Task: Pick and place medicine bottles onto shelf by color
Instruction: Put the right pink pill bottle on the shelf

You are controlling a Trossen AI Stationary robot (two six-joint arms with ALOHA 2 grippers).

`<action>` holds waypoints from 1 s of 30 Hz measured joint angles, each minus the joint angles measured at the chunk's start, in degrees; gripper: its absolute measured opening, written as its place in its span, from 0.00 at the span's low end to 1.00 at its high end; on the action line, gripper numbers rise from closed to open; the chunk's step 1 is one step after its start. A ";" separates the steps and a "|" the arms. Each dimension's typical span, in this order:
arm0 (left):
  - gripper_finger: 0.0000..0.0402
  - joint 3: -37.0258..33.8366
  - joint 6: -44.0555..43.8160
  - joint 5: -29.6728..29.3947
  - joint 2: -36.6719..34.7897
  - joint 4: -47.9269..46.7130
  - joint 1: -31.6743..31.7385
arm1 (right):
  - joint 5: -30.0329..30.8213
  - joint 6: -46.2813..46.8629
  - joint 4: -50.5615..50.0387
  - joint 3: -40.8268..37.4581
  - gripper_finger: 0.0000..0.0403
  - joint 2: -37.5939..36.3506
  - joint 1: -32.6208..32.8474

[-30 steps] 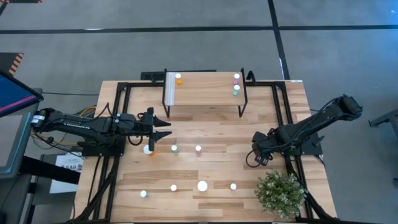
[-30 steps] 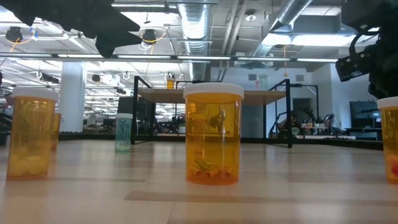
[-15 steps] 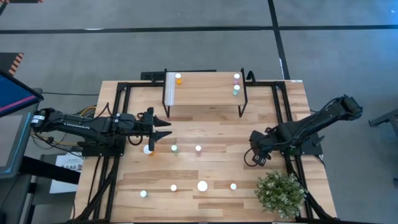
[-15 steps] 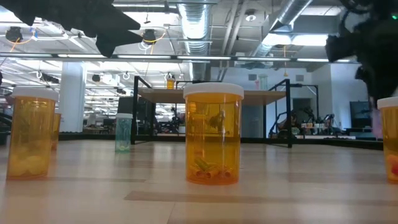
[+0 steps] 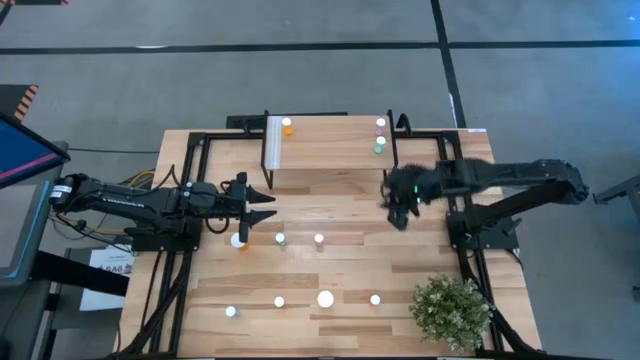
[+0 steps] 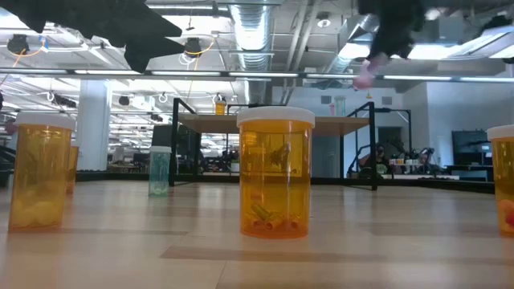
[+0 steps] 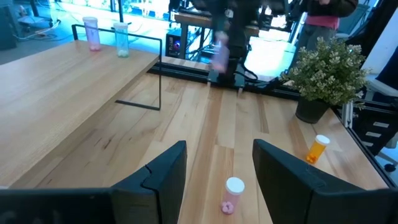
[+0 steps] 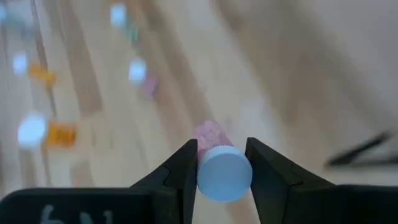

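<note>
- A pink bottle (image 8: 217, 163) is clamped between the two fingers of the right gripper (image 8: 222, 163), its white cap facing the wrist camera and the pink body pointing away.
- In the high view, the right gripper (image 5: 398, 205) is seen above the table (image 5: 340, 275), just beside the right-hand leg of the shelf (image 5: 330, 140), with the arm stretched in from the right.
- In the low view, the pink bottle (image 6: 365, 75) is seen hanging in the air, well above the tabletop, blurred.
- On the shelf top, an orange bottle (image 5: 287, 126) is seen near the left end, and a pink one (image 5: 381, 124) and a green one (image 5: 380, 146) at the right end.
- The left gripper (image 5: 262, 208) is held over the table's left side, its fingers (image 7: 163, 173) spread apart with nothing between them.
- A pink bottle (image 7: 232, 194) is seen on the table just ahead of the left gripper (image 7: 219, 171).
- More bottles are scattered over the table: one with a green body (image 5: 280, 239) mid-table, and a row near the front edge with a larger cap (image 5: 326, 298) among them.
- In the low view, a big orange bottle (image 6: 275, 172) is seen up close, upright on the wood.
- A plant (image 5: 452, 310) is seen at the front right corner, well apart from both grippers.
</note>
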 joint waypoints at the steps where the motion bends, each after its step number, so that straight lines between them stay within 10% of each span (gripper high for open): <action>1: 0.43 0.00 0.02 -0.04 0.00 -0.02 0.00 | -0.19 -1.88 0.68 1.40 0.34 0.10 -1.91; 30: 0.43 0.00 1.11 -0.16 0.00 -0.15 -0.01 | -9.00 -30.91 -25.10 52.72 0.35 41.98 -34.01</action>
